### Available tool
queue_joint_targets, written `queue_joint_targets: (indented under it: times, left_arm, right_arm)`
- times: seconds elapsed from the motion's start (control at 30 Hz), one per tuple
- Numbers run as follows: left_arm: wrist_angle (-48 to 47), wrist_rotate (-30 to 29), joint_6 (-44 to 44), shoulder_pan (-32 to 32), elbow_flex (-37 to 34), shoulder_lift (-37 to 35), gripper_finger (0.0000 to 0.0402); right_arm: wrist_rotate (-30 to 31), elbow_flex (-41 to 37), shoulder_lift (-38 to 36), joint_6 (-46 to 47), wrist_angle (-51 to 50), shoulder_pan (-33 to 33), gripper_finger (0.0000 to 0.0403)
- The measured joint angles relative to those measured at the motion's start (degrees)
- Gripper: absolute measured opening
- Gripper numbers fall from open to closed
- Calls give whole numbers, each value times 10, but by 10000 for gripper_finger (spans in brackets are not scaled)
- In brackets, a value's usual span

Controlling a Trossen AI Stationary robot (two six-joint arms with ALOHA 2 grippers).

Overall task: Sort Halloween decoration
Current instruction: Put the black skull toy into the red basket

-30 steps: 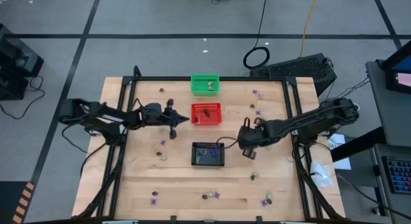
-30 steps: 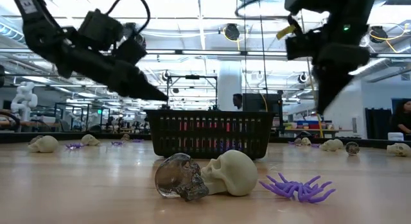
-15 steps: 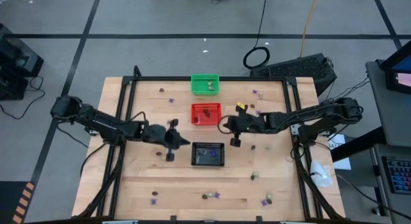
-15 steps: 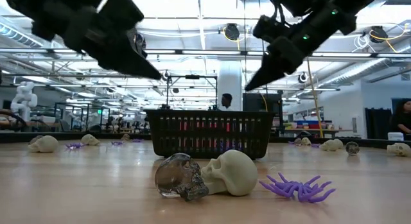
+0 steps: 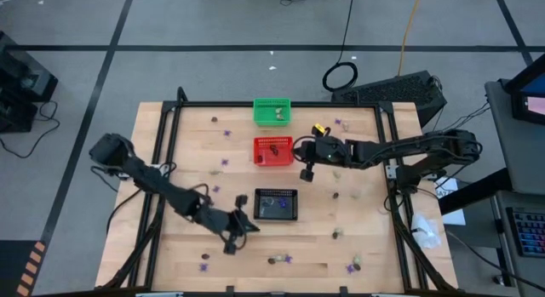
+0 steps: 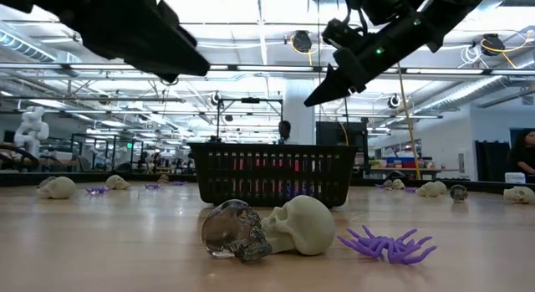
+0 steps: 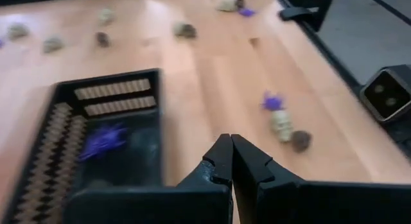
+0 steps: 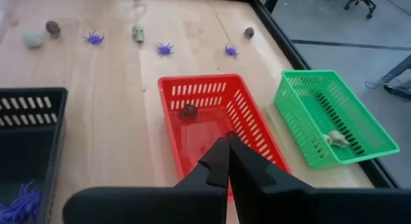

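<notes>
The Halloween decoration lies scattered on the wooden table: a glassy skull (image 6: 234, 231), a cream skull (image 6: 305, 225) and a purple spider (image 6: 389, 244) near the front edge. A purple one (image 7: 103, 140) lies in the black basket (image 5: 277, 204), a dark brown one (image 8: 188, 111) in the red basket (image 5: 273, 150) and a cream one (image 8: 335, 139) in the green basket (image 5: 272, 111). My left gripper (image 5: 252, 226) is shut in the air by the black basket's near left corner. My right gripper (image 8: 226, 140) is shut above the red basket's right side. My right gripper shows a small dark speck (image 8: 230, 134) right at its shut fingertips. That is another trinket, lying in the red basket behind them.
More trinkets lie ahead of my left gripper: a purple one (image 7: 273, 101), a cream one (image 7: 280, 124) and a dark one (image 7: 300, 140). Others are strewn along the far, left and right parts of the table. A black frame rail (image 5: 387, 161) borders the table.
My left gripper has swung from beside the red basket toward the table's near edge, passing the black basket's left side. My right gripper has risen from the table right of the black basket, tipped from pointing down to a slant, and gone to the red basket.
</notes>
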Motion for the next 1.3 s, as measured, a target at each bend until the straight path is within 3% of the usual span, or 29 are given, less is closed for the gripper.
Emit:
queue_joint_targets:
  times: [0.47,0.67,0.93,1.3]
  left_arm:
    - [0,81,-46,-28,140,153,3]
    - [-3,78,-57,-39,169,210,66]
    - [-22,33,-77,-41,175,214,173]
    - [-20,33,-91,-41,175,245,187]
  right_arm:
    - [0,0,13,17,8,6,0]
    - [1,0,24,17,11,9,0]
    - [0,0,25,17,18,10,0]
    - [0,0,25,17,23,10,0]
